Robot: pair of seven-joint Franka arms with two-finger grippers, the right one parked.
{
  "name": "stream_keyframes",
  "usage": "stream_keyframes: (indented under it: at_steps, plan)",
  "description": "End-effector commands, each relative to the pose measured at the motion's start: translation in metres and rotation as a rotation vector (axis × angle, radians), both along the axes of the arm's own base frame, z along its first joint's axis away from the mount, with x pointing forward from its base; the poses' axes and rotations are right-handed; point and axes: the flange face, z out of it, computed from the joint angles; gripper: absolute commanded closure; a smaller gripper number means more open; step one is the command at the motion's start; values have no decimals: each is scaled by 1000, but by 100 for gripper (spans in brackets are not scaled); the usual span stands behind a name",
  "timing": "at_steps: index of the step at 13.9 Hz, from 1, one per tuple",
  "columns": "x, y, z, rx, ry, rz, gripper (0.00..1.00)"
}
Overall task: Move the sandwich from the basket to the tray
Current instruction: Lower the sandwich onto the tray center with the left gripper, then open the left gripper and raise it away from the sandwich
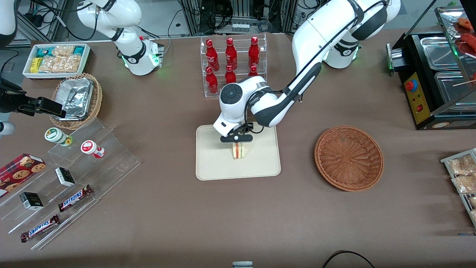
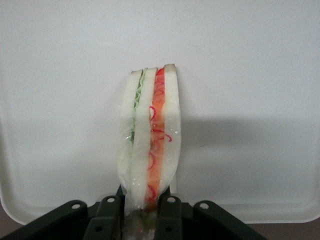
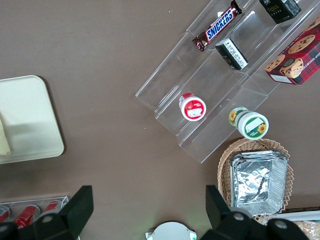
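Nearest the front camera, bare brown surface (image 1: pixel 238 223) leads up to the tray (image 1: pixel 212 163), where the sandwich (image 1: pixel 238 150) stands on edge, pinched from above by the gripper (image 1: pixel 237 143). Well apart, toward the working arm's end, the basket (image 1: pixel 349 158) sits with nothing in it, so the carry looks done and only the release is left. From the left wrist, the fingers (image 2: pixel 169 212) clamp the bread's outer faces, keeping the filling layers upright over the tray (image 2: pixel 60 100). From the right wrist, a pale sliver of sandwich (image 3: pixel 4 142) shows on the tray (image 3: pixel 30 120).
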Motion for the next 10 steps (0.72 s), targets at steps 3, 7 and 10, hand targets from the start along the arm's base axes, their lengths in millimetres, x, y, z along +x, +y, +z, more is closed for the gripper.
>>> stream_keyframes:
  at_steps: [3, 7, 10]
  plan:
    - [18, 4, 33, -11, -58, 44, 1]
    - [44, 46, 108, 33, -102, 160, 1]
    - [62, 93, 173, 64, -131, 271, 1]
